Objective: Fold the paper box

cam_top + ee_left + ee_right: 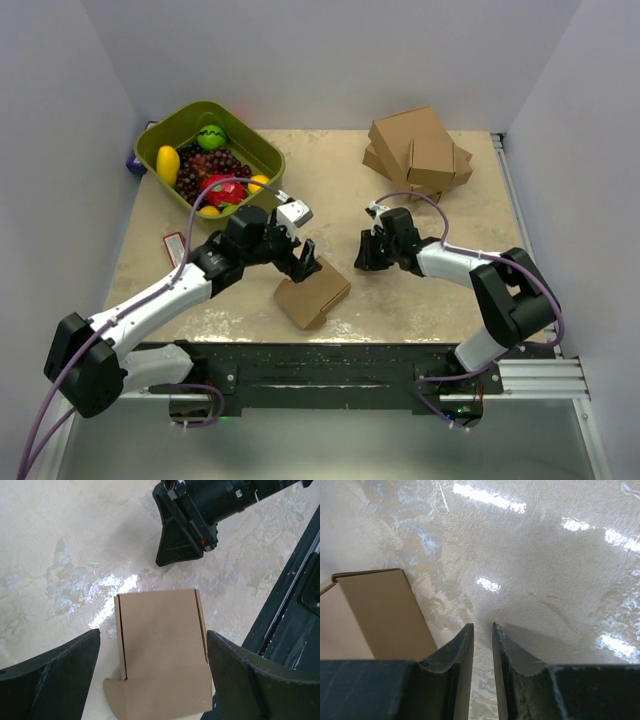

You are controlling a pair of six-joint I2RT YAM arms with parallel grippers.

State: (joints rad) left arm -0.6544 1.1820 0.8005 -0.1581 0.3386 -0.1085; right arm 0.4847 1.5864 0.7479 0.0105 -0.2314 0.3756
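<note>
The paper box (pixel 312 290) is a small brown kraft piece, raised, with standing side walls and a rounded flap showing, lying near the table's front edge. My left gripper (pixel 303 262) hangs just above it, open wide; in the left wrist view its jaws (pixel 152 634) straddle the box (pixel 162 650) without touching it. My right gripper (pixel 368 255) is low over bare table to the right of the box. Its fingers (pixel 482 625) stand a narrow slit apart with nothing between them. The box's edge (pixel 375 615) shows at the left of the right wrist view. The right gripper (pixel 182 540) also appears beyond the box.
A green basket (pixel 160 140) of fruit sits at the back left. A pile of larger brown cartons (pixel 420 150) is at the back right. A small red-and-white packet (pixel 174 243) lies at the left. The black base rail (pixel 330 362) runs along the near edge.
</note>
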